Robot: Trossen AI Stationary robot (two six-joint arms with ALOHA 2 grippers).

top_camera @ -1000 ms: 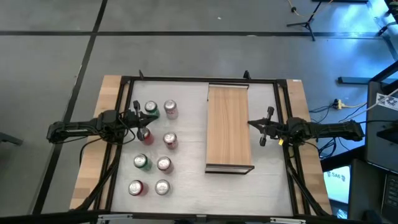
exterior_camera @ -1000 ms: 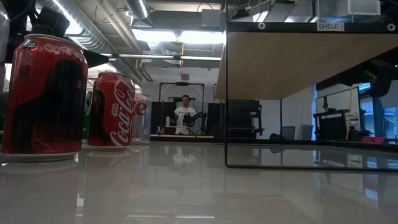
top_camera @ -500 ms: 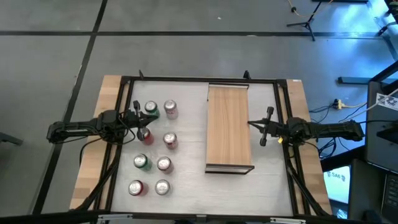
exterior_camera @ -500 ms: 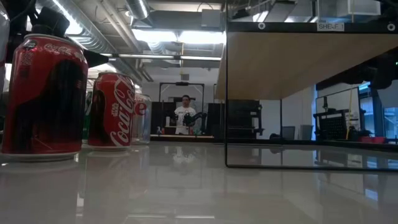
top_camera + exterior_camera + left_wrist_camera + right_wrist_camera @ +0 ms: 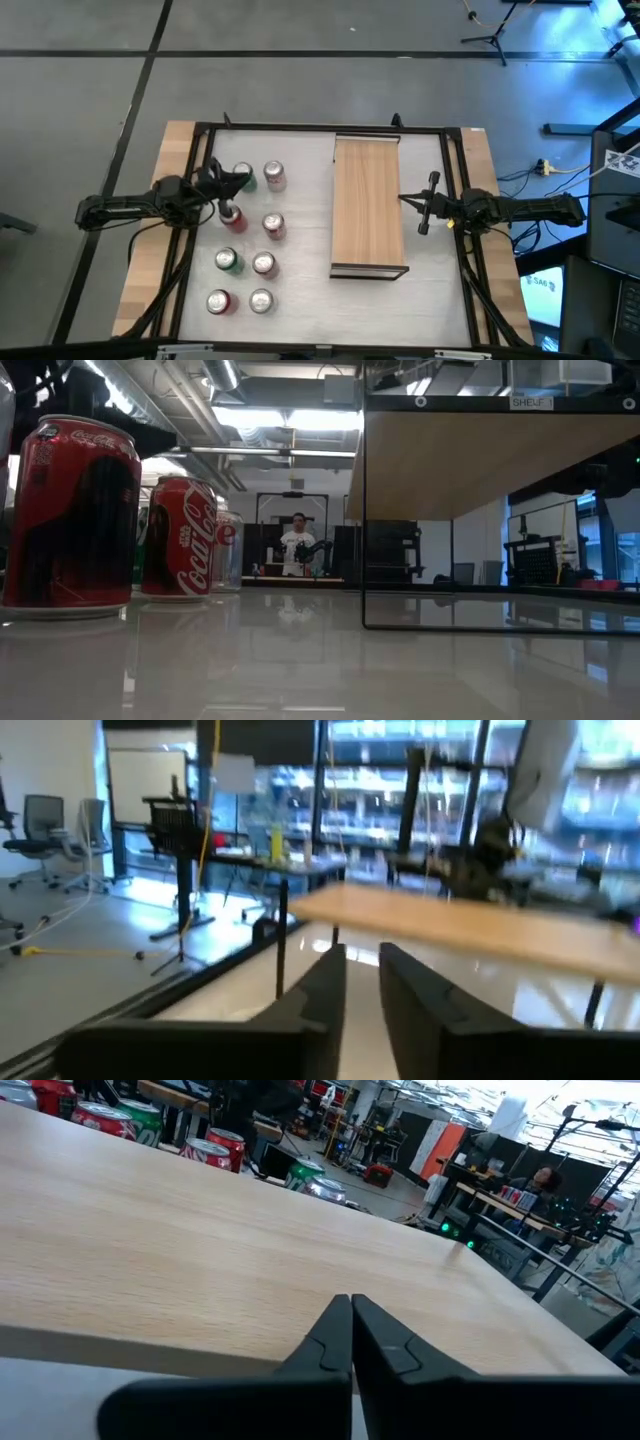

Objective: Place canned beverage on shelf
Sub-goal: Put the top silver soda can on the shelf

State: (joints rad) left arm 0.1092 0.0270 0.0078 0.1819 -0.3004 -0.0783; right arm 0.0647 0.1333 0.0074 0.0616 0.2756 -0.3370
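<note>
Several red and green beverage cans [image 5: 262, 264] stand upright on the white tabletop's left half; the low view shows the nearest ones [image 5: 70, 510] close up. The shelf [image 5: 368, 207], a long light-wood board on a thin dark frame, is raised above the table right of centre. My left gripper [image 5: 224, 182] hovers at the table's left by the far cans, pointing toward the shelf [image 5: 470, 925], with a narrow gap between its fingers [image 5: 362, 982] and nothing in it. My right gripper [image 5: 428, 201] stays shut at the shelf's right edge [image 5: 200, 1250], holding nothing.
A black frame [image 5: 300, 127] borders the tabletop, with wooden edges beyond it. Bare table lies between the cans and the shelf and under the shelf [image 5: 480, 620]. A person [image 5: 297, 545] stands far off in the room behind.
My left gripper has rolled and tipped at the wrist without leaving its place by the far cans. Cans and shelf stand as before.
</note>
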